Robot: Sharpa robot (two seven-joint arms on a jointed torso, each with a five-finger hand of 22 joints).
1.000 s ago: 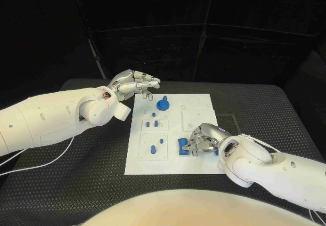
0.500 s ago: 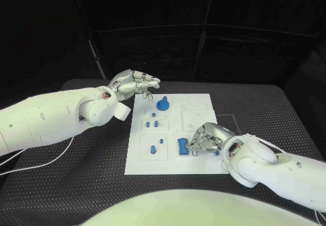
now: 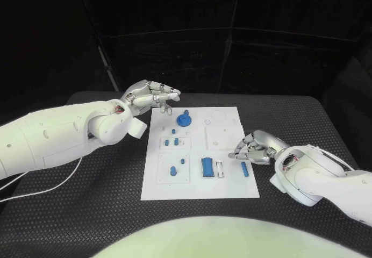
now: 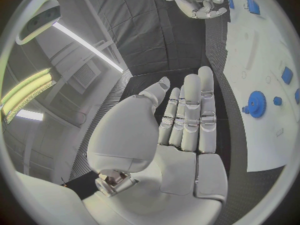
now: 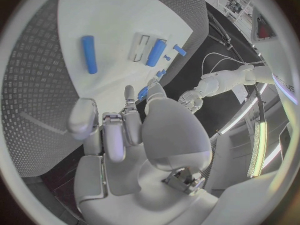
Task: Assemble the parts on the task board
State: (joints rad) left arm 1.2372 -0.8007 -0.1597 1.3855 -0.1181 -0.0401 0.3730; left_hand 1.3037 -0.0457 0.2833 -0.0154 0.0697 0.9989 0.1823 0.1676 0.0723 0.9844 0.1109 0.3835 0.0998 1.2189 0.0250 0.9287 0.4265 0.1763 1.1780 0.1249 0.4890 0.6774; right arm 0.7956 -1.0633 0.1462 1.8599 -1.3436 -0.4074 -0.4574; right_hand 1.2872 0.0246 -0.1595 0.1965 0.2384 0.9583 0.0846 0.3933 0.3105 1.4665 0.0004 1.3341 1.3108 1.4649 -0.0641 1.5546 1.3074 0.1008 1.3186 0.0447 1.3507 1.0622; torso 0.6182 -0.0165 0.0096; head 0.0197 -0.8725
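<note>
Head view showed the task board [image 3: 233, 188] lying mid-counter [image 3: 93, 183], with a blue gear [image 3: 184, 118] standing near its far edge, a blue block [image 3: 207, 166] beside an open slot, and a loose blue rod [image 3: 245, 169] lying flat near the right edge. The right hand [image 3: 254, 149] hovered just above the rod, fingers loosely curled around nothing. The left hand [image 3: 151, 95] hung off the board's far left corner, fingers apart and empty. The likely risk: a poorly centred pinch could roll the rod off the board's edge.
</note>
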